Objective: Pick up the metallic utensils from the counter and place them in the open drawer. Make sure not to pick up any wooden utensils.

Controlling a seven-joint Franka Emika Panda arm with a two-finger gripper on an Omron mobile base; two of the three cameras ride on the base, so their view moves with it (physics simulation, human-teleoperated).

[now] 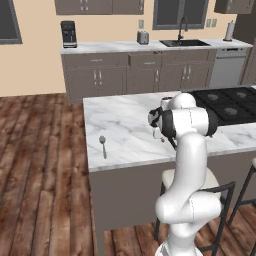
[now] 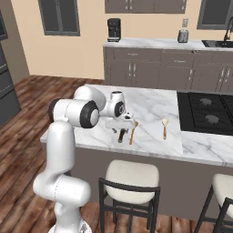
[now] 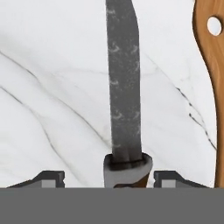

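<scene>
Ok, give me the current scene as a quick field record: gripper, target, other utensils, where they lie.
gripper: low over the counter, jaws apart, one fingertip on either side of the knife, no grip visible yet
knife: flat on the counter, grey blade pointing away from the hand
wooden spoon: lying right beside the knife, apart from it
metal spoon: alone near the counter's left front edge
second wooden utensil: beside the stovetop
counter: marble island top
stovetop: black, bare

Glossy white rounded arm (image 1: 186,165); dark joints.
</scene>
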